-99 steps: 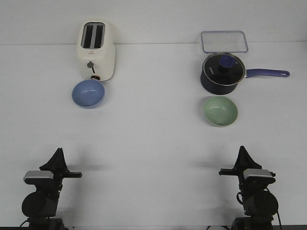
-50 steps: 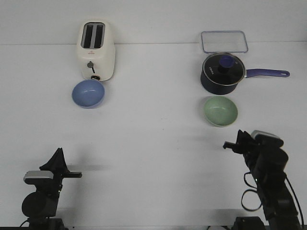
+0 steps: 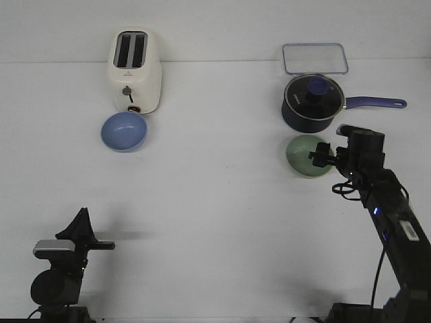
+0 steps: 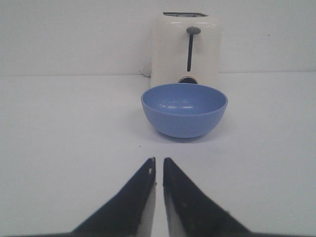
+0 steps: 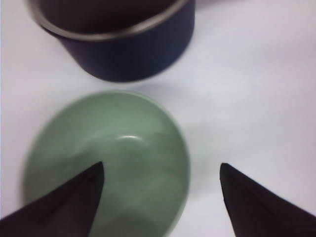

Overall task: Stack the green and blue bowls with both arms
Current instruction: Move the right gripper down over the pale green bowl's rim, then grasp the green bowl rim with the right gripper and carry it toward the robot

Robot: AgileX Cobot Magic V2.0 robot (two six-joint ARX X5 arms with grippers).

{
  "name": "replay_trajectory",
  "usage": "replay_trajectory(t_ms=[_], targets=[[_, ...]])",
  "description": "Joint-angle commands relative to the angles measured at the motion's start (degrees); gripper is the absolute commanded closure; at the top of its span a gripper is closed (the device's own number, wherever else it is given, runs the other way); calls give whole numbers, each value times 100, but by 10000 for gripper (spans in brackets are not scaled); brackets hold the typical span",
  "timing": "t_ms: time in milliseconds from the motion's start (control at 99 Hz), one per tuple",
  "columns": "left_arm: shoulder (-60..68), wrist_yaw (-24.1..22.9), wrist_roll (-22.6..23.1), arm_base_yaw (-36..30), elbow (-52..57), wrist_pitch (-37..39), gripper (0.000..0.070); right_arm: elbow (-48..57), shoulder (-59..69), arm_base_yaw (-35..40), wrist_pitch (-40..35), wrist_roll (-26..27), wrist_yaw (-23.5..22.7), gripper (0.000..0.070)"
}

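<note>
On the white counter (image 3: 215, 202), the right gripper (image 5: 160, 190) hangs spread wide over the green bowl (image 3: 306, 156) near the saucepan (image 3: 311, 102). The left gripper (image 4: 158, 170), nearly closed, faces the blue bowl (image 3: 124, 131) by the toaster (image 3: 135, 70).

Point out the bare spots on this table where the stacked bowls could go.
Widest bare stretch: mid-table, between the blue bowl and green bowl, running toward the near edge. Crowded: far left, toaster right behind the blue bowl; far right, saucepan, clear container and the right gripper over the green bowl.
</note>
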Motion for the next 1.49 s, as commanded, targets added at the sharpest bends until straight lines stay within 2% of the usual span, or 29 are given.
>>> replay_trajectory(t_ms=[0, 121, 192, 232, 333, 394, 556, 838, 929, 1192, 1364, 1485], targets=[[-7, 7, 70, 11, -111, 66, 685, 240, 470, -48, -22, -179, -2, 210], [-7, 7, 70, 11, -111, 68, 685, 428, 1043, -92, 48, -291, 11, 212], [-7, 7, 70, 11, -111, 66, 685, 494, 1292, -105, 44, -293, 9, 253], [-7, 7, 70, 11, -111, 66, 685, 514, 1399, -105, 42, -304, 7, 329], [-7, 7, 70, 11, -111, 68, 685, 525, 1510, -107, 39, -304, 7, 593], [-7, 7, 70, 11, -111, 66, 685, 533, 1506, -107, 48, -306, 2, 699], [-7, 7, 70, 11, -111, 66, 685, 614, 1213, -109, -33, -328, -81, 700], [-7, 7, 70, 11, -109, 66, 685, 610, -422, -109, -472, -186, -1106, 700], [-7, 7, 70, 11, -109, 66, 685, 590, -942, 48, -817, -173, -1248, 700], [-7, 7, 70, 11, -109, 68, 685, -90, -2133, 1276, -1102, -20, -1331, 700], [-7, 7, 57, 11, -109, 68, 685, -627, -2247, 2321, -1067, 216, -1294, 700], [-7, 7, -151, 11, -109, 66, 685, -1010, -2159, 2946, -863, 385, -1143, 700]])
